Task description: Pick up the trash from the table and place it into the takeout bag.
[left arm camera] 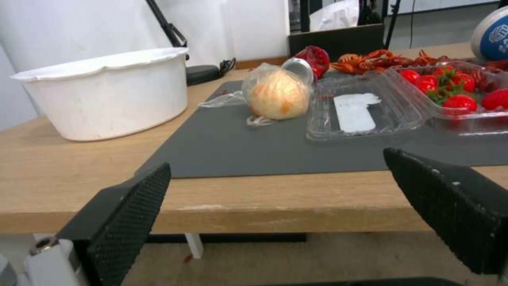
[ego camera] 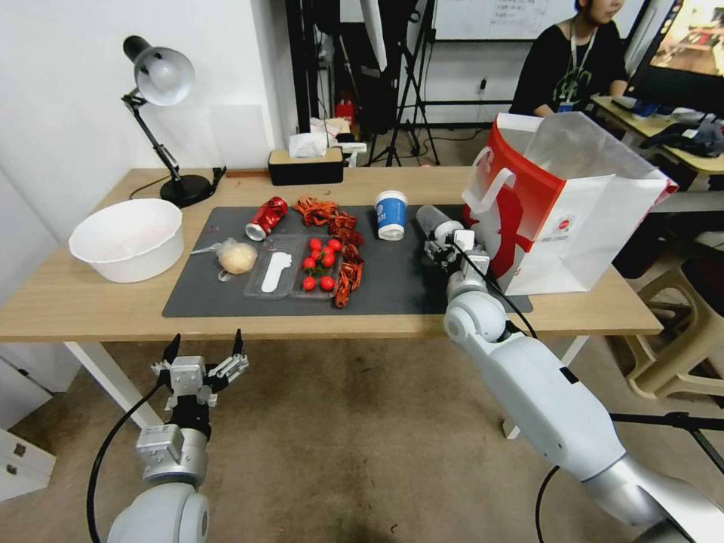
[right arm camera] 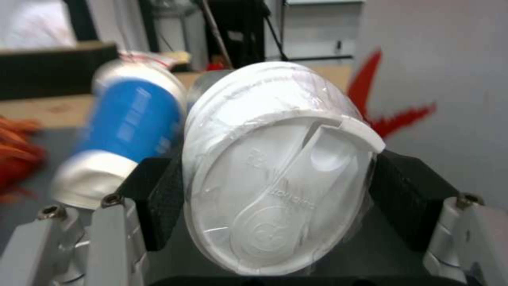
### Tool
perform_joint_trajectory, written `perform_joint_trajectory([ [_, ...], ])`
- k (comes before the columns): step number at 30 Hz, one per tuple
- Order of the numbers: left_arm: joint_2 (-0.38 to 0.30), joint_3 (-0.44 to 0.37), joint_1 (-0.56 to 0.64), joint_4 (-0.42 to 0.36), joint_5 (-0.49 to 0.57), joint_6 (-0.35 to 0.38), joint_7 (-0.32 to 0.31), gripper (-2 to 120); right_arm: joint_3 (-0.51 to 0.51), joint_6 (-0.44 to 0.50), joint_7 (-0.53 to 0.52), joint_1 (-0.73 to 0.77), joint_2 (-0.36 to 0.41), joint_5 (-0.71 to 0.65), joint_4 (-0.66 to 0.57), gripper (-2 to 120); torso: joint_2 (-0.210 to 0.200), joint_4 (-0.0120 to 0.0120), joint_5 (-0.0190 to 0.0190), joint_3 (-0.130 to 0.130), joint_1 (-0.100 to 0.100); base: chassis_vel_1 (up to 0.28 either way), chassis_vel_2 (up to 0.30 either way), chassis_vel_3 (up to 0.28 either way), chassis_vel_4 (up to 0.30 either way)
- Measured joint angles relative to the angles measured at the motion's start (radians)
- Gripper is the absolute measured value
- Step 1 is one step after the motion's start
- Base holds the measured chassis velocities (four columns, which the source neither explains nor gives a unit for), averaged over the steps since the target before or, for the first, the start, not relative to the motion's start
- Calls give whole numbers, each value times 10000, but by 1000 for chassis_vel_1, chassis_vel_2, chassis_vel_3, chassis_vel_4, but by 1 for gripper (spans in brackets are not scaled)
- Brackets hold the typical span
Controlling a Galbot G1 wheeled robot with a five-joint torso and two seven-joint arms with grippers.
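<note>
My right gripper (ego camera: 440,235) is shut on the clear plastic lidded cup (ego camera: 434,219), which lies tilted over the mat's right part, just left of the takeout bag (ego camera: 562,204). In the right wrist view its white lid (right arm camera: 280,178) sits squeezed between both pads. The blue-and-white paper cup (ego camera: 391,214) lies on its side beside it. Further left on the table (ego camera: 90,302) lie the dented red can (ego camera: 266,218) and the wrapped beige lump (ego camera: 237,257). My left gripper (ego camera: 204,354) hangs open below the table's front edge.
A big white bowl (ego camera: 130,238) stands at the table's left end, a black desk lamp (ego camera: 162,83) and a tissue box (ego camera: 305,164) at the back. A clear tray with cherry tomatoes (ego camera: 320,264) and red crayfish shells (ego camera: 339,230) lie mid-mat. A beige stool (ego camera: 682,339) is right.
</note>
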State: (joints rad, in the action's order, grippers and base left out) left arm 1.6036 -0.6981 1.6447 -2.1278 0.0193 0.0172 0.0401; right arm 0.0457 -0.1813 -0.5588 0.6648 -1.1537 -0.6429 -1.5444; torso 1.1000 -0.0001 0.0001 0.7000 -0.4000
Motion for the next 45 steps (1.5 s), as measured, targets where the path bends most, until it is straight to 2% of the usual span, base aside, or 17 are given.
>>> perform_joint_trajectory([
  [3, 1, 3, -5, 21, -8, -5, 0, 100, -46, 154, 286, 205, 211, -148, -985, 72, 0, 1, 0, 0, 0, 0, 0, 0, 0],
  [5, 2, 4, -6, 25, -12, -6, 0, 100, -57, 189, 345, 230, 251, -186, -1131, 72, 0, 0, -1, 0, 0, 0, 0, 0, 0],
  [13, 18, 30, 9, 29, -56, -14, 3, 100, -529, 637, 1226, 136, 786, -1173, -3019, 72, 0, 1, -1, 0, 1, 0, 0, 0, 0],
  [19, 19, 27, 33, 5, -71, -14, 5, 100, -1180, 473, 1084, -305, 1086, -1814, -3722, 72, 0, 1, 0, 0, 0, 0, 0, 0, 0],
  [21, 20, 28, 56, -26, -91, -14, 6, 100, -1880, -250, 380, -688, 1362, -2268, -4161, 72, 0, 3, 0, 0, 1, 0, 0, 0, 0],
  [22, 20, 28, 56, -26, -91, -14, 6, 100, -1880, -250, 380, -688, 1362, -2268, -4161, 72, 0, 3, 0, 0, 1, 0, 0, 0, 0],
  [24, 21, 29, 76, -70, -103, -14, 7, 100, -2643, -1052, -373, -949, 1807, -2444, -4239, 72, 0, 0, 0, 0, 1, 0, 0, 0, 0],
  [32, 22, 87, 84, -108, -148, -22, 14, 100, -3483, -1869, -1132, -905, 2635, -2444, -3378, 72, 0, -2, 0, 0, 0, 0, 0, 0, 0],
  [42, 23, 114, 104, -144, -188, -23, 24, 100, -3533, -2213, -1400, -525, 2397, -2444, -3312, 73, -1, 2, -1, 0, 0, 0, 0, 0, 0],
  [45, 23, 114, 115, -145, -190, -25, 26, 100, -3642, -2242, -1421, -555, 2422, -2502, -3354, 88, -2, 1, 0, 0, 0, 0, 0, 0, 0],
])
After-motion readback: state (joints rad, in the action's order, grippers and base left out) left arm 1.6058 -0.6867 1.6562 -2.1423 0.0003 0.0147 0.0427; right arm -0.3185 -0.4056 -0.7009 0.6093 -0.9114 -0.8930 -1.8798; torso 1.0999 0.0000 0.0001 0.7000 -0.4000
